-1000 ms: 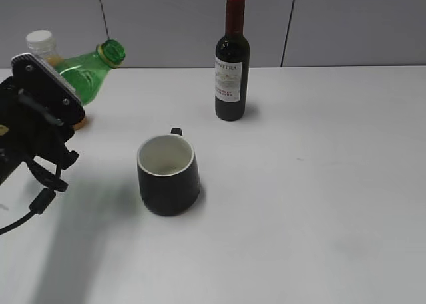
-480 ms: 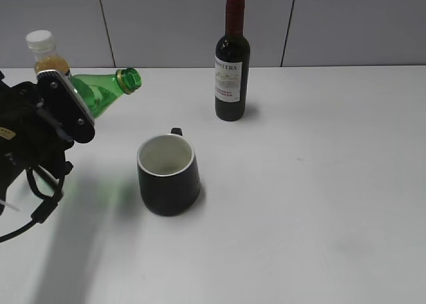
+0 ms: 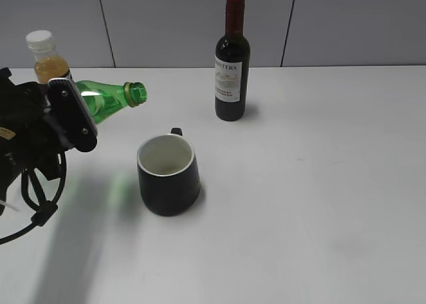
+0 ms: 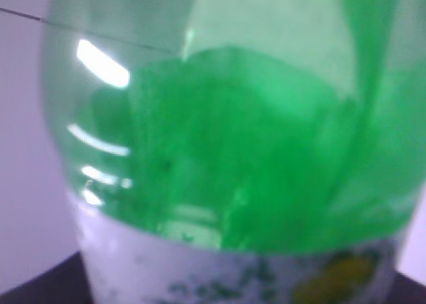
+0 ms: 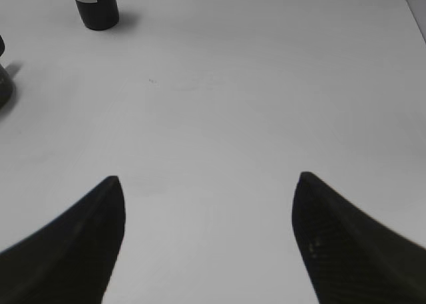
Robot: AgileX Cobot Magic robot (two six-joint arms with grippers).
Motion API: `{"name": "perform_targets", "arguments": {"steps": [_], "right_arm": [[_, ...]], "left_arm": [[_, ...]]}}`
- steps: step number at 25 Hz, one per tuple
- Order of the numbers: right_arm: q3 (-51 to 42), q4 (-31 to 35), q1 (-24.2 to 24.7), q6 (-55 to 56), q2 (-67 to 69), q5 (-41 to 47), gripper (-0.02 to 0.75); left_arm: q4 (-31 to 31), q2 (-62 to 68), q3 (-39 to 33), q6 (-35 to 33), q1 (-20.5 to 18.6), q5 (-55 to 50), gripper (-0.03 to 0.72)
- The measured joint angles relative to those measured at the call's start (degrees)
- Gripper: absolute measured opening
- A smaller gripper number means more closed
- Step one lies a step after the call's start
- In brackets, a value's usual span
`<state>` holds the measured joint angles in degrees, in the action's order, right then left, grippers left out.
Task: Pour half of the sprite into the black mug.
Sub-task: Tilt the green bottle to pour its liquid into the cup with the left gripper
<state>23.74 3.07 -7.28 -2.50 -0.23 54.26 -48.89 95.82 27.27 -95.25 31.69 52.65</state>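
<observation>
- Sprite [image 3: 106, 98] is in the left hand [image 3: 63, 118], held off the tabletop [image 3: 319, 184] at the left edge of the exterior view.
- Bottle lies close to level, open neck pointing right, toward the mug side; base hidden behind the hand.
- Neck end sits up and left of the mug [image 3: 168, 174], not over its rim.
- No stream visible at the neck.
- Left wrist view is filled by the bottle: green wall up close, patterned label [image 4: 233, 277] at the bottom, blurred. Liquid level hard to read there.
- Mug stands upright on the tabletop, white inside showing, small handle at the back. Cannot tell if anything is in it.
- Green light cast from the bottle falls on the tabletop just left of the mug.
- Wine bottle [image 3: 232, 58] stands upright behind and right of the mug, well apart.
- Juice bottle [image 3: 46, 54], white cap, stands at the back left, partly behind the left arm.
- Right hand [image 5: 206, 237] is wide, both fingers low in its wrist view, nothing between them, over bare tabletop.
</observation>
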Motion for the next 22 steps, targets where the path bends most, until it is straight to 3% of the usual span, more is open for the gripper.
{"name": "perform_targets", "arguments": {"steps": [22], "right_arm": [[0.0,0.0,0.0,0.0,0.0,0.0,0.592]], "left_arm": [[-1.42,0.04,0.0,-12.04,0.0,5.46,0.454]]}}
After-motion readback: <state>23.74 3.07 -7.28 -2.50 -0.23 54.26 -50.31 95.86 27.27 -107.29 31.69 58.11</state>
